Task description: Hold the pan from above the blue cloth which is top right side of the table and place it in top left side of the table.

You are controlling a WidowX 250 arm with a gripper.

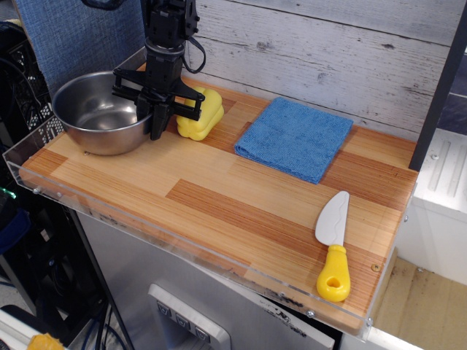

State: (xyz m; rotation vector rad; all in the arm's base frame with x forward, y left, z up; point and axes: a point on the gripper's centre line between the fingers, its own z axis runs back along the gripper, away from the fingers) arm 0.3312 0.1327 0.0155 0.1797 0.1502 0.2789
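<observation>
At the table's left end, the tool grips the shiny round pan's rim

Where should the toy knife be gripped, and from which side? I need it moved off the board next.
Take the toy knife by its thick yellow handle, coming straight down from above. It lies flat near the front right corner of the table, handle toward the front edge and blade pointing back. The rounded handle probably gives the hand more to close across than the thin, flat, pale blade, and nothing crowds it.
</observation>
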